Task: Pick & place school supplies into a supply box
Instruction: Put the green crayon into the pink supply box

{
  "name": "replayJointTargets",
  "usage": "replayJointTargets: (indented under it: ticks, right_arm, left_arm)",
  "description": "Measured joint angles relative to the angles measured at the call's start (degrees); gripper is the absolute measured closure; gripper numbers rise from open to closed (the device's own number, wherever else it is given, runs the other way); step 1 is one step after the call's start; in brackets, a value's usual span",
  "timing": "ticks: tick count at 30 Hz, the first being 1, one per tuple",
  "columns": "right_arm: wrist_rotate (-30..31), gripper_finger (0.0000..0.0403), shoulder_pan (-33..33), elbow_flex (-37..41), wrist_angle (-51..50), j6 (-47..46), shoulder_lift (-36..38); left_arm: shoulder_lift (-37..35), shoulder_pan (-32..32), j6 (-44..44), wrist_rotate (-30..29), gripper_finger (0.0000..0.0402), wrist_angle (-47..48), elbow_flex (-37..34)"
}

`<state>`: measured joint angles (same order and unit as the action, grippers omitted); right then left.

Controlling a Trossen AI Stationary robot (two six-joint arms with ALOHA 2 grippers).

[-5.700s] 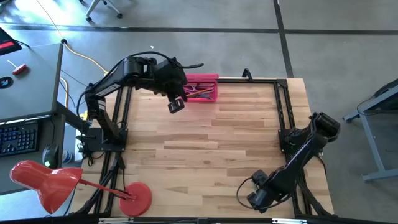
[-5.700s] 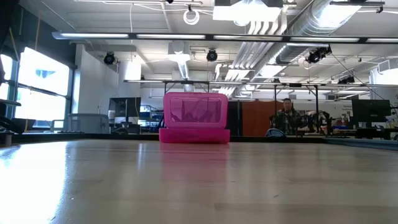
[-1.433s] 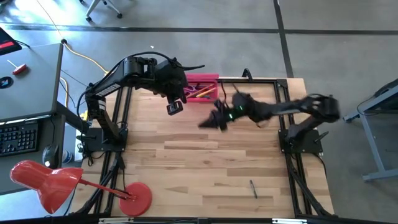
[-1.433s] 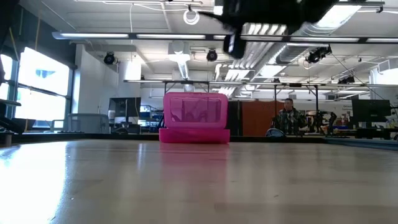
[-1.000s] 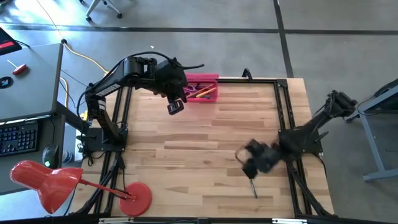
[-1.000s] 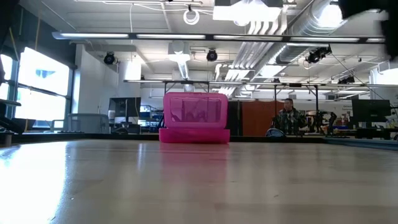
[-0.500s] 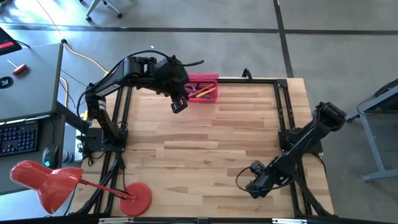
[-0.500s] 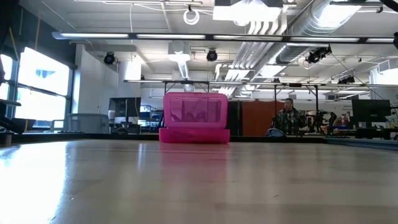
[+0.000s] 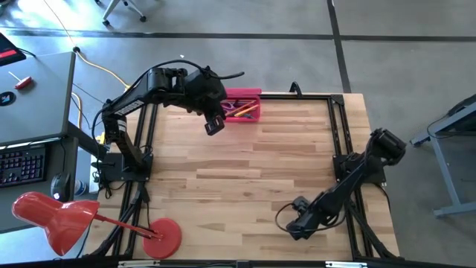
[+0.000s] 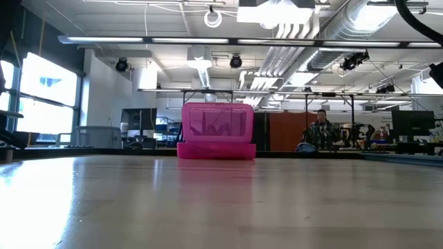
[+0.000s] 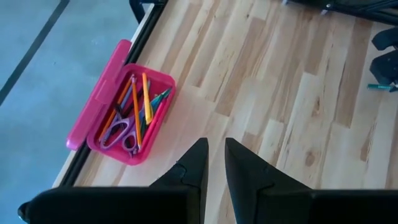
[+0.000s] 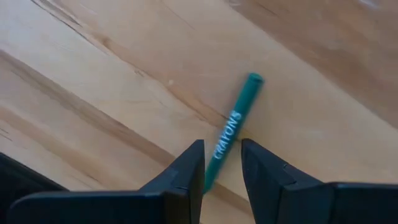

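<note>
The pink supply box point(image 9: 242, 106) stands open at the table's far edge, its lid upright in the low view point(image 10: 217, 121). Inside it point(image 11: 127, 115) lie orange, yellow and green pens and the purple-handled scissors point(image 11: 121, 134). My left gripper point(image 9: 213, 124) hovers just left of the box, fingers point(image 11: 214, 146) a narrow gap apart, holding nothing. A green crayon point(image 12: 231, 127) lies flat on the wood near the table's near right. My right gripper point(image 9: 297, 223) is low over it, open, with one end of the crayon between its fingertips point(image 12: 222, 155).
A red desk lamp point(image 9: 59, 216) with its round base point(image 9: 163, 237) stands at the near left corner. Black frame rails point(image 9: 338, 134) run along the table's right and left sides. Bare wood point(image 9: 238, 179) lies between the two arms. A person point(image 10: 320, 131) sits far behind.
My right arm has moved slightly inward and come down over the green crayon, which has stayed where it lay.
</note>
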<state>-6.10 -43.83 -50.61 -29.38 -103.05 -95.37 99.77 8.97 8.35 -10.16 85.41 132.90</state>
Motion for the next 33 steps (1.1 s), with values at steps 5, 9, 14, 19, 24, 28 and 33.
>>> replayJointTargets:
  ticks: [5,9,14,19,24,28,33]
  right_arm:
    - [0.5,0.0318,0.0,-0.2,1.0,0.5,-1.7]
    - [0.6,0.032,0.0,-0.2,0.3,2.8,-1.9]
    - [-0.1,0.034,0.9,-0.2,0.8,2.7,-2.0]
    - [-1.9,0.038,2.4,-0.1,0.6,6.3,-2.1]
    - [-1.8,0.0392,4.8,0.2,1.3,13.0,-0.7]
    - [0.5,0.0392,9.3,0.1,0.4,20.9,3.4]
    - [9.5,0.0397,19.8,0.1,-1.4,36.0,9.1]
  left_arm:
    - [0.0,0.0,-1.0,0.0,0.0318,0.0,0.0]
    - [0.0,0.0,-1.7,0.0,0.0318,0.0,0.0]
    - [0.0,0.0,-2.1,0.0,0.0318,0.0,0.0]
    - [0.0,0.0,-2.1,0.0,0.0318,0.0,0.0]
    - [0.0,0.0,-2.7,-0.8,0.0318,0.0,0.0]
    - [0.0,0.0,-2.7,-2.7,0.0318,0.0,0.0]
    - [-0.6,0.0,-4.4,-3.8,0.0318,0.2,0.1]
